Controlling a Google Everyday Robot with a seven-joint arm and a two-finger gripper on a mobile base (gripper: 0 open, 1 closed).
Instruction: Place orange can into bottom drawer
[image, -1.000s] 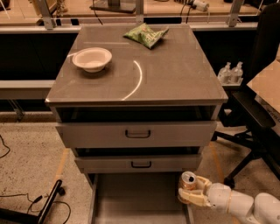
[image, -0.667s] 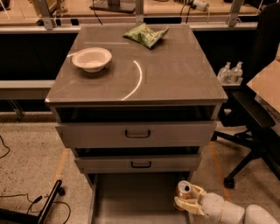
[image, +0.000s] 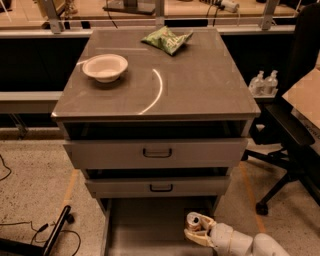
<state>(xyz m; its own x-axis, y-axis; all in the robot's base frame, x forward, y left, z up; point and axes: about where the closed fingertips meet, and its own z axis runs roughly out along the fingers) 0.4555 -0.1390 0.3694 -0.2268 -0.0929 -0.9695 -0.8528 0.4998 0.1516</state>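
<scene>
The orange can shows its silver pull-tab top at the bottom of the camera view, tilted, over the right part of the open bottom drawer. My gripper comes in from the lower right on a white arm and is shut on the can, its pale fingers wrapped around the can's body. The drawer is pulled out, a wide grey tray with a flat floor. The can's lower part is hidden by the fingers.
Two grey drawer fronts with dark handles sit above the open drawer. On the cabinet top are a white bowl and a green snack bag. A black office chair stands to the right. Cables and a black bar lie on the floor at left.
My gripper has moved left and down with the can, bringing it lower over the bottom drawer's right side. Nothing else has moved.
</scene>
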